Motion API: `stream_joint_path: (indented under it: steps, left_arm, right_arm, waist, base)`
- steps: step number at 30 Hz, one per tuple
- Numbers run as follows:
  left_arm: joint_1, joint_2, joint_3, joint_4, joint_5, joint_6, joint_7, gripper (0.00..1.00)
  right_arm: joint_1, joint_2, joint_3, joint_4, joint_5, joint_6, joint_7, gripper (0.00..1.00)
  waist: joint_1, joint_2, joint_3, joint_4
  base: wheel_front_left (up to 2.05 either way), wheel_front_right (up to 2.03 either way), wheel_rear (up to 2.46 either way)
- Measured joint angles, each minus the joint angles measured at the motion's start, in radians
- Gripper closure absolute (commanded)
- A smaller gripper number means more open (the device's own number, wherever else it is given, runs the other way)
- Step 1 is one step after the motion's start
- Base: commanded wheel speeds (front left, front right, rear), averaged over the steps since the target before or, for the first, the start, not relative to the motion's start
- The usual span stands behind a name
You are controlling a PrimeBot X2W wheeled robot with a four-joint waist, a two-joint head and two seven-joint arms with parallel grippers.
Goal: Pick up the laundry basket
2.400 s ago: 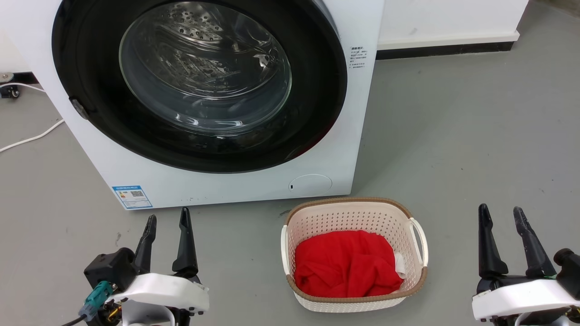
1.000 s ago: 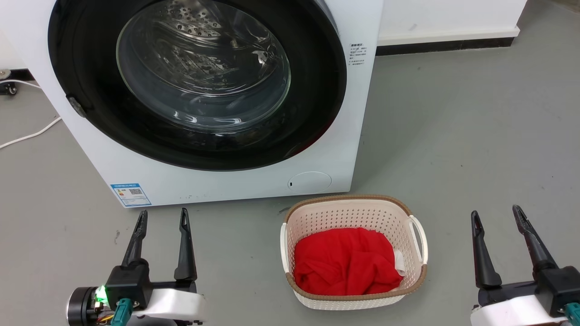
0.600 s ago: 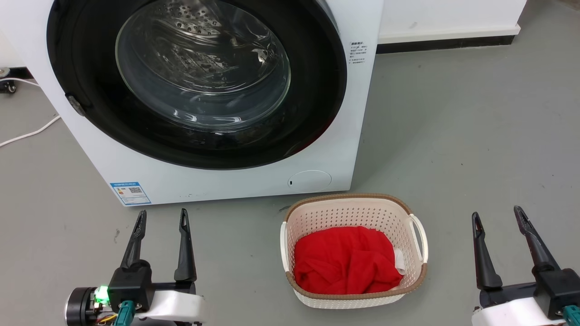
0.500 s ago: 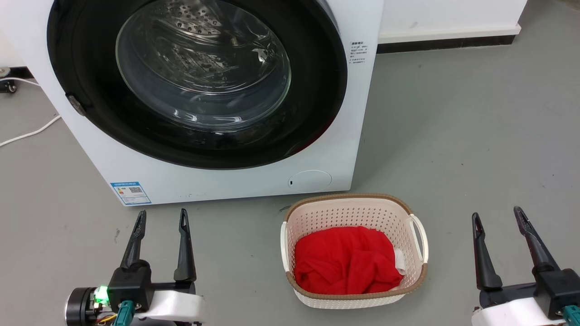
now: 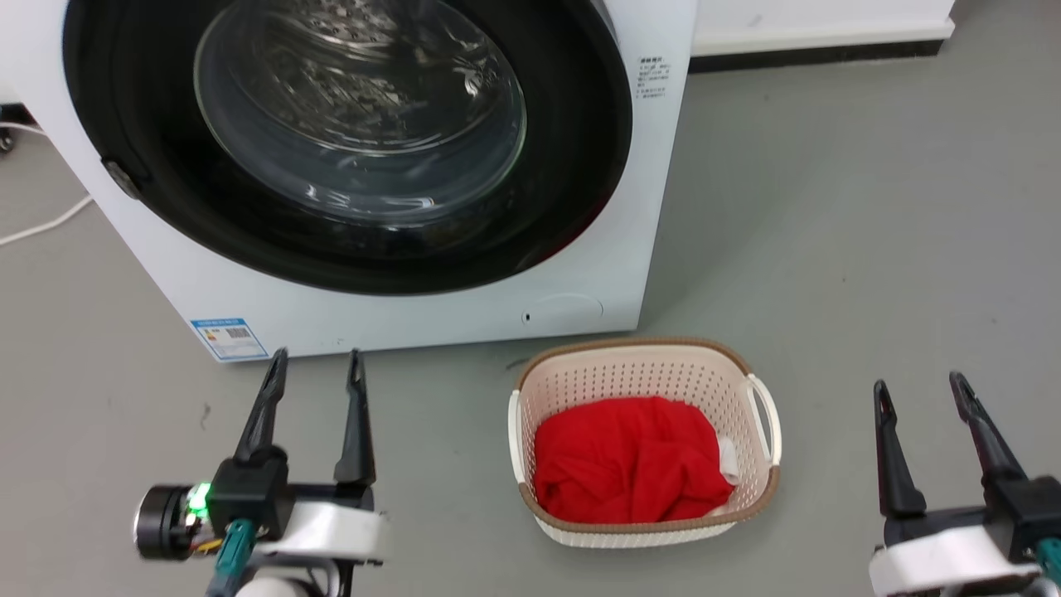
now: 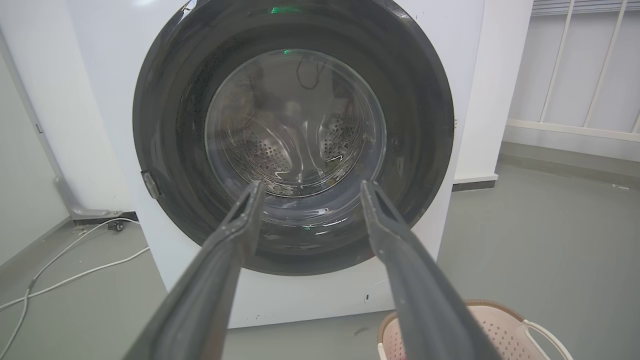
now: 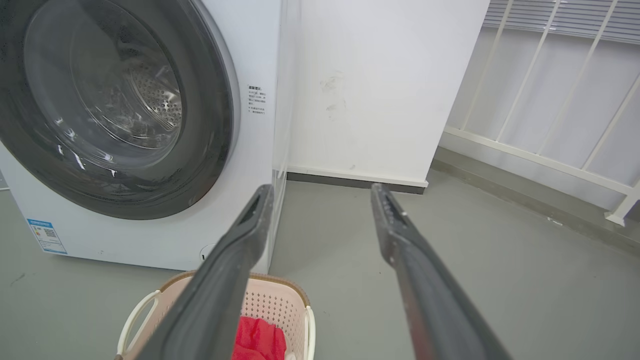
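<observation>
The laundry basket (image 5: 638,380) is set on the grey floor (image 5: 829,207) just before the washing machine's (image 5: 398,319) lower right corner, with a red garment (image 5: 630,468) held inside. The left gripper (image 5: 317,355) is seen before the machine's lower left, the right gripper (image 5: 918,381) well to its right — both spread wide, nothing grasped.

Showing bright, even, diffuse indoor light; laying only a soft shadow on the floor (image 5: 829,249) just right of the washing machine (image 5: 655,207); streaking white glare across its door glass (image 5: 356,108); bowing its straight edges in both wrist views.
</observation>
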Motion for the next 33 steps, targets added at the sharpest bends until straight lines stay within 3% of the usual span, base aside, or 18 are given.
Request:
stream_joint_path:
  steps: [14,22,33]
  left_arm:
    - [-0.363,0.007,-0.061,0.388,0.017,-0.095,-0.001,0.0]
    - [-0.588,0.007,-0.117,0.665,-0.003,-0.138,-0.001,0.0]
    - [-0.819,-0.002,-0.243,0.965,-0.101,-0.154,0.01,0.0]
  right_arm:
    - [-0.32,-0.003,-0.04,0.255,-0.084,0.0,0.0,0.0]
    - [-0.499,-0.055,-0.01,0.45,-0.108,0.0,0.0,0.0]
    - [-0.703,-0.1,0.062,0.711,-0.109,0.0,0.0,0.0]
  waist:
    - [0.0001,0.0,0.217,-0.027]
    - [0.0002,0.0,0.382,-0.044]
    - [0.0001,0.0,0.565,-0.064]
  base:
    - [0.0,0.0,0.0]
    - [0.0,0.0,0.0]
    - [0.0,0.0,0.0]
